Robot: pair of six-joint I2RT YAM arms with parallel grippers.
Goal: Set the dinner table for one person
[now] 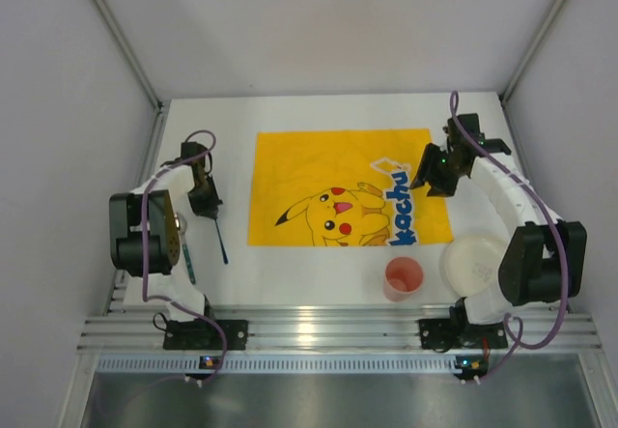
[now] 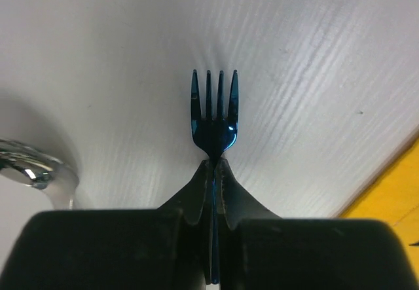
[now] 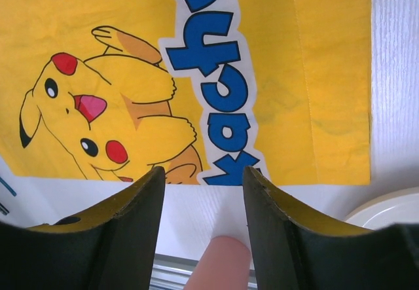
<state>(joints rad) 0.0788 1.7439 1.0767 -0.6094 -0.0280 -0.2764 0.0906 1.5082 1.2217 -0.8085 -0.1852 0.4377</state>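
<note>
Robot lab test cell, not a home. Plain white panel walls [image 1: 328, 22] box the scene in at 9, 12 and 3 o'clock, joined by bare metal frame posts [image 1: 118, 32]. The dinner table [image 1: 290, 273] is a plain white bench top. A ribbed aluminium rail [image 1: 328, 324] runs along 6 o'clock, with the left arm [image 1: 145, 230] and right arm [image 1: 541, 254] bolted to it. Purple cables [image 1: 529, 188] loop loose along both arms. Tableware looks like staged props: cartoon yellow mat [image 1: 299, 172] at centre, pink cup [image 1: 404, 278] and white plate [image 1: 473, 259] at 5 o'clock, blue fork [image 2: 214, 116] at 9 o'clock.
</note>
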